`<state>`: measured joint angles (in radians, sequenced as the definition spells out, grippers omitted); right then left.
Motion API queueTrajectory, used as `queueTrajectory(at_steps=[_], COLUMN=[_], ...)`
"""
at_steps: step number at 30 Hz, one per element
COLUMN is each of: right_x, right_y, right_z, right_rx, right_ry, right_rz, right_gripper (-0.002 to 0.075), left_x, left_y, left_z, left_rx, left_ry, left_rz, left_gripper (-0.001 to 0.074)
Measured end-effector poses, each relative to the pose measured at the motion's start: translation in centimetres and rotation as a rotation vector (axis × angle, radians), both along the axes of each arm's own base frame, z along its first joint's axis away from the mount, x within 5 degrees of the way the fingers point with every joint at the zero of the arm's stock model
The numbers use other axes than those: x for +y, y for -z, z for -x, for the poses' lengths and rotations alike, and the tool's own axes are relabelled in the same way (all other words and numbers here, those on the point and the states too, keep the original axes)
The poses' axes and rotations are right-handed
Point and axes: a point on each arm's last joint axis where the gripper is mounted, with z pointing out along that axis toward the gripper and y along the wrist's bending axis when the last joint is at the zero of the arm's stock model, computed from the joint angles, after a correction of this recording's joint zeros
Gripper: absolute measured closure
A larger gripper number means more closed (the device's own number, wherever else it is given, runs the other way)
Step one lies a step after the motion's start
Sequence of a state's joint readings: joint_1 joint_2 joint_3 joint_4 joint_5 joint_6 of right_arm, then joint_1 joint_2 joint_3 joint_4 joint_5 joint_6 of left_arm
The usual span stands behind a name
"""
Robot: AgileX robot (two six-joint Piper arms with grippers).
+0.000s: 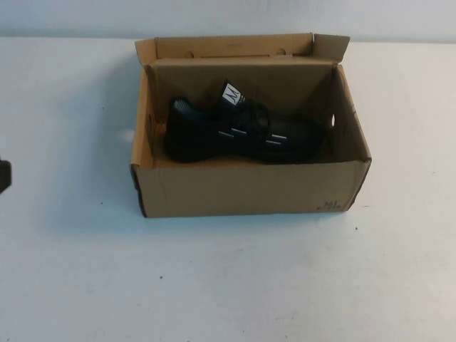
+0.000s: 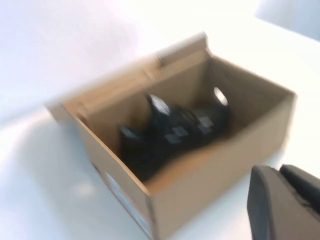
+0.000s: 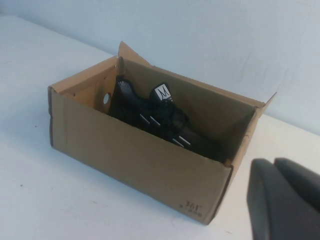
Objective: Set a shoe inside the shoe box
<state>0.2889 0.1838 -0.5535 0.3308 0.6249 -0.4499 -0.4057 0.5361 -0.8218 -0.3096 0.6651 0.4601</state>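
Note:
The black shoe (image 1: 235,132) with white dash marks and a white tongue label lies inside the open brown shoe box (image 1: 249,189) at the middle of the table. The left wrist view shows the shoe (image 2: 170,130) in the box (image 2: 200,185) from the left side. My left gripper (image 2: 280,170) hangs shut and empty, apart from the box, off its left side. In the right wrist view the shoe (image 3: 160,117) rests in the box (image 3: 135,160). My right gripper (image 3: 274,162) is shut on nothing, off the box's right front corner.
The box's lid flap (image 1: 235,45) is folded back along its far side. A dark piece of my left arm (image 1: 3,176) shows at the table's left edge. White tabletop (image 1: 228,285) surrounds the box.

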Motion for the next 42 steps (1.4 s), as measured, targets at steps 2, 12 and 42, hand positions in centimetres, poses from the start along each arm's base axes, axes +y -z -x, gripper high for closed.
queueTrajectory(at_steps=[2, 12, 42], right_x=[0.0, 0.0, 0.0], right_y=[0.0, 0.0, 0.0], right_z=[0.0, 0.0, 0.0], right_rx=[0.000, 0.000, 0.001], right_ry=[0.000, 0.000, -0.002], right_rz=[0.000, 0.000, -0.004], right_gripper=[0.0742, 0.0743, 0.0742], left_x=[0.4, 3.2, 3.8], left_y=[0.8, 10.4, 21.8], left_z=[0.2, 1.9, 2.4], left_rx=[-0.064, -0.166, 0.126], left_ry=[-0.034, -0.313, -0.406], left_rz=[0.025, 0.285, 0.150], left_gripper=[0.0736, 0.0736, 0.0736])
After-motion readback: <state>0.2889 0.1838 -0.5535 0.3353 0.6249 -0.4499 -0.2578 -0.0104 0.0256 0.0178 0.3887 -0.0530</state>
